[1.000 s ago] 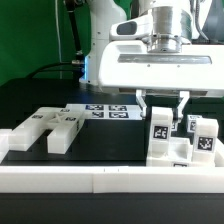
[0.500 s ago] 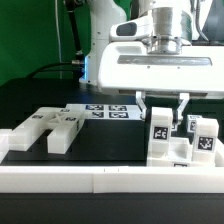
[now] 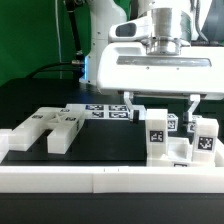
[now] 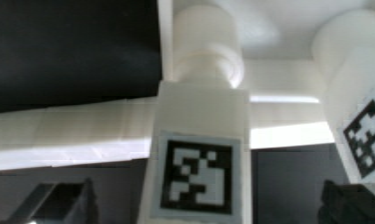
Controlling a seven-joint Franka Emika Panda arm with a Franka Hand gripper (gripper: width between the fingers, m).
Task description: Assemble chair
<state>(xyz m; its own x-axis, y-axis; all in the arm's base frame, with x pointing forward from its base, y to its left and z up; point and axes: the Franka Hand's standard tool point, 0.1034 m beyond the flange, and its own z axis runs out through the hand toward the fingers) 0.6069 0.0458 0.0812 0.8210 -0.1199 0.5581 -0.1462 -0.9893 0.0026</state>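
The chair parts are matte-white pieces with black-and-white tags. A tagged post [image 3: 158,129] stands upright on a white block [image 3: 168,156] at the exterior view's right, with a second tagged post [image 3: 205,136] beside it. Notched blocks [image 3: 52,129] lie at the left. My gripper [image 3: 161,103] is open, its fingers [image 3: 129,103] spread wide on either side of the first post's top, touching nothing. In the wrist view the post [image 4: 203,150] stands between the dark fingertips [image 4: 67,202], with my gripper [image 4: 205,206] apart from it on both sides.
The long low white border rail [image 3: 100,181] runs along the front edge. The marker board [image 3: 108,111] lies flat on the black table behind the parts. A second white piece [image 4: 354,110] stands close beside the post in the wrist view.
The gripper's fingers have spread apart from close around the post's top to wide open. The post stays upright on the block.
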